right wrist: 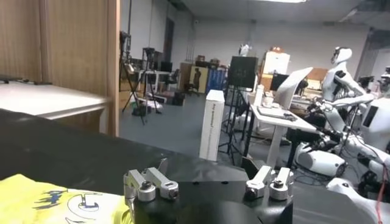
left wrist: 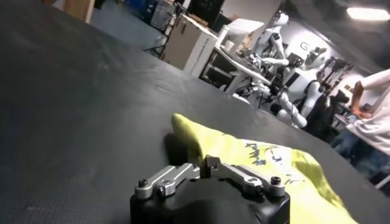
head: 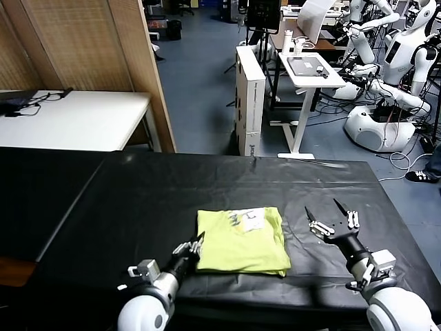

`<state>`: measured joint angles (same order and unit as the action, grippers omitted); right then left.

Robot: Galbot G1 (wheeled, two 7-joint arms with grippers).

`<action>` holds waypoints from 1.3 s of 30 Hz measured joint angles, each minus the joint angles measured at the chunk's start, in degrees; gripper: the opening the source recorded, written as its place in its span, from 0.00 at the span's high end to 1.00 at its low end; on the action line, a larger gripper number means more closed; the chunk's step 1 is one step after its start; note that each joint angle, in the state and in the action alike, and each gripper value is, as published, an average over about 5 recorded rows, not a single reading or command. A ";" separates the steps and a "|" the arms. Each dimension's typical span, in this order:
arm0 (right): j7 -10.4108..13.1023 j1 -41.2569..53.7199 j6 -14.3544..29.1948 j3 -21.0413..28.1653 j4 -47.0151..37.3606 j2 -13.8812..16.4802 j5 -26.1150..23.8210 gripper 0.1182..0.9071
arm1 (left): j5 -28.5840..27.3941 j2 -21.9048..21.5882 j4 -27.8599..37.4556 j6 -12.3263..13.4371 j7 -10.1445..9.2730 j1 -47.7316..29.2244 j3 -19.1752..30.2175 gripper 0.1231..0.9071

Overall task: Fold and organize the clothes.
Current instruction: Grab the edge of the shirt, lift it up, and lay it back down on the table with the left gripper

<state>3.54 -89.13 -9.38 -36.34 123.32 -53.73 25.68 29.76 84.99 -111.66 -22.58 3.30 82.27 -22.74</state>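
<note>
The clothes are one lime yellow-green T-shirt [head: 241,241], folded into a flat square on the black table [head: 138,200], with a small white-grey print near its far edge. My left gripper [head: 198,241] is at the middle of the shirt's left edge. In the left wrist view the left gripper [left wrist: 201,163] has its jaws closing on the edge of the T-shirt [left wrist: 262,158]. My right gripper [head: 327,214] hovers open to the right of the shirt, clear of it. The right wrist view shows the right gripper [right wrist: 204,167] holding nothing, with the T-shirt [right wrist: 36,201] off to one side.
The black table's front edge runs just below the shirt. Beyond its far edge stand a white table [head: 76,117], a wooden partition [head: 138,62], a tall white box [head: 249,96], a white desk [head: 310,69] and other robots [head: 386,103].
</note>
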 joint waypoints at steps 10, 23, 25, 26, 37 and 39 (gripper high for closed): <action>0.68 1.00 -0.60 0.04 -1.30 -0.75 -1.66 0.00 | 2.11 -2.38 -2.55 -4.36 -0.33 0.48 -1.77 0.94; 0.99 4.85 -0.77 3.61 -4.74 -2.82 -4.08 0.00 | 8.55 -20.79 -6.60 -4.98 1.37 4.03 -19.54 0.94; 1.03 5.37 -0.77 4.26 -5.08 -3.10 -4.29 0.00 | 10.36 -23.62 -7.03 -5.00 1.30 4.92 -22.92 0.94; 1.04 5.60 -0.77 4.59 -5.25 -3.25 -4.40 0.00 | 11.26 -24.95 -7.29 -5.11 1.19 5.37 -24.62 0.94; 1.16 5.44 -1.22 5.86 -5.24 -4.85 -5.73 0.00 | 24.35 -29.21 -15.67 -11.54 -9.55 4.88 -29.97 0.94; 1.19 4.84 -1.41 5.36 -4.75 -4.89 -5.77 0.00 | 25.35 -27.11 -17.36 -12.14 -12.10 3.00 -26.01 0.94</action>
<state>4.73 -84.29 -10.78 -30.98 118.56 -58.63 19.92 55.11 57.88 -129.02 -34.73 -8.80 85.28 -48.75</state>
